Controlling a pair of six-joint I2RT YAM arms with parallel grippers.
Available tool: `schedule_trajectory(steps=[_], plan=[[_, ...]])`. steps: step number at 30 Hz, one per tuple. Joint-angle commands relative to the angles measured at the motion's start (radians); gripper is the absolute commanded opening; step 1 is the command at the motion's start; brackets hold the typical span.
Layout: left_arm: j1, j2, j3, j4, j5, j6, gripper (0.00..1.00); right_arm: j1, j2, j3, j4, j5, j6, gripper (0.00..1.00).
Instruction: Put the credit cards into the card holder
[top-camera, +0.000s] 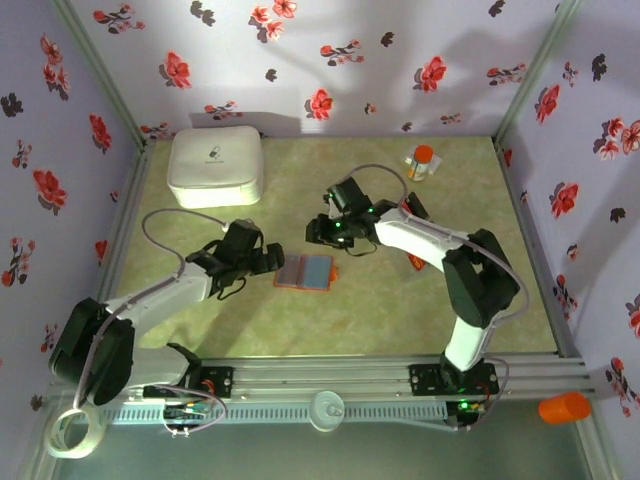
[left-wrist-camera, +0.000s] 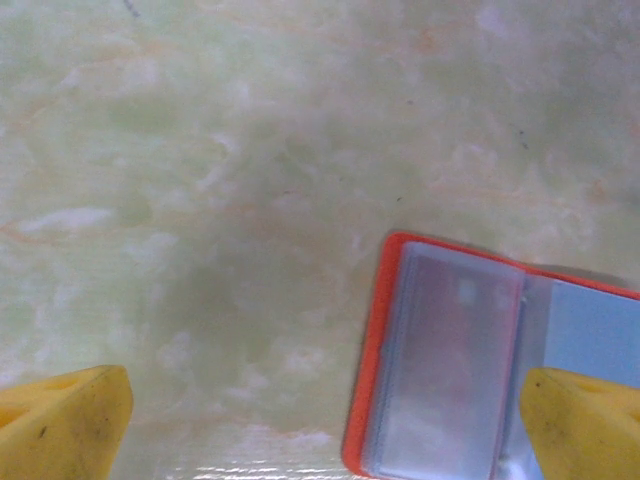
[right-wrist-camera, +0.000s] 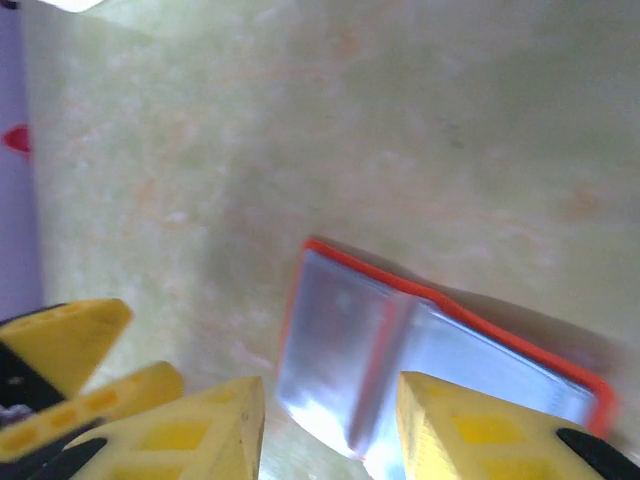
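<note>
Right gripper (right-wrist-camera: 330, 400) is hovering half-spread, seemingly pinching nothing, just beyond the far edge of your open card holder (top-camera: 304, 271), which is lying lengthwise left-right; left gripper (top-camera: 271, 260) is sitting wide-spread at its left end.

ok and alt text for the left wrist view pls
An open card holder, orange-red at the edge with blue-grey clear pockets, lies flat at lower right on a pale green marbled table. The left gripper hangs above it, its yellow fingertips wide apart at the bottom corners, holding nothing.
</note>
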Motion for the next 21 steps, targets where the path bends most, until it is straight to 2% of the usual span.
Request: schedule_trajectory(steps=[1, 5, 9, 14, 21], plan=[[-0.014, 0.022, 0.034, 0.017, 0.006, 0.010, 1.00, -0.005, -0.049, -0.053, -0.156, 0.139, -0.101, 0.42], [-0.028, 0.038, 0.040, 0.025, 0.006, 0.007, 1.00, -0.018, -0.111, -0.095, -0.216, 0.212, -0.139, 0.43], [-0.039, 0.055, 0.039, 0.036, 0.006, 0.002, 1.00, -0.025, -0.141, -0.108, -0.240, 0.217, -0.155, 0.43], [-0.047, 0.077, 0.042, 0.048, 0.004, -0.003, 1.00, 0.000, -0.108, -0.101, -0.220, 0.154, -0.147, 0.44], [-0.059, 0.094, 0.056, 0.048, 0.004, -0.005, 1.00, 0.065, -0.016, -0.059, -0.225, 0.171, -0.145, 0.45]])
